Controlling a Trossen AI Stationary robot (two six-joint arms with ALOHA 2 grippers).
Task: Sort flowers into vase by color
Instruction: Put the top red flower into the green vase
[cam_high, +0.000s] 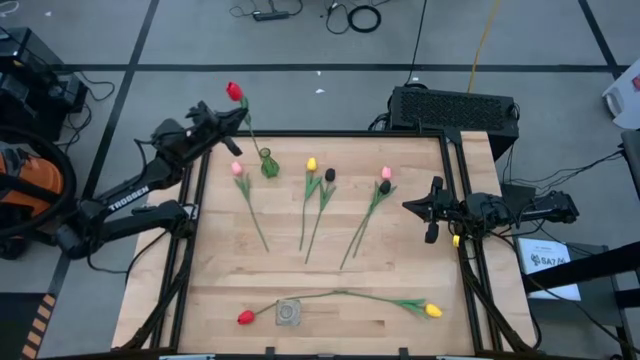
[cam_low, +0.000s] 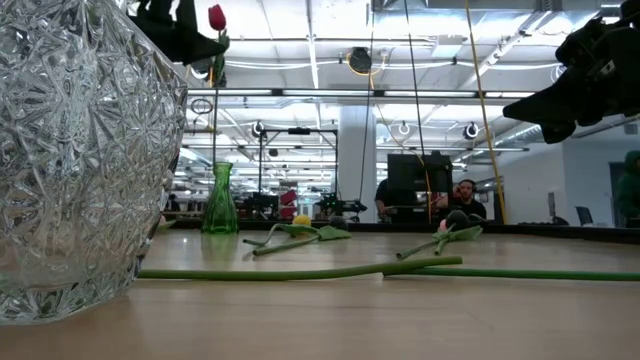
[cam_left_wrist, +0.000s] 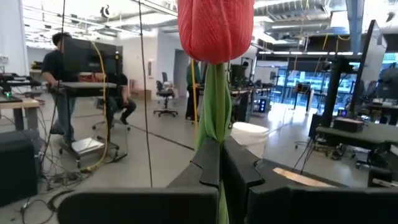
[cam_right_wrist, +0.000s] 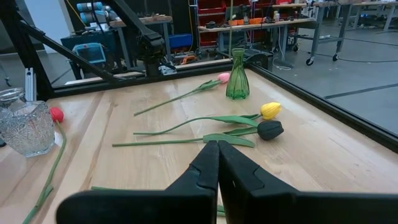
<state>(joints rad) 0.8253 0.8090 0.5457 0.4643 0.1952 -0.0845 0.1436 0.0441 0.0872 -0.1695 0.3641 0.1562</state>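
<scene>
One red tulip (cam_high: 234, 91) pinched in the left gripper (cam_high: 236, 112) at upper left above the green vase (cam_high: 268, 165); seven flowers lie unsorted on the table (cam_high: 400, 290), right gripper (cam_high: 432, 212) pressed together, empty.

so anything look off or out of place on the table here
Nothing spilled or broken. The green vase and clear vase stand upright, the clear one empty, flowers lying loose. The left gripper holds a red tulip by its stem, its lower end in the green vase's mouth.

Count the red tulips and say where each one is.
2. One red tulip is held in the left gripper above the green vase; the other lies beside the crystal vase. None seems hidden.
</scene>
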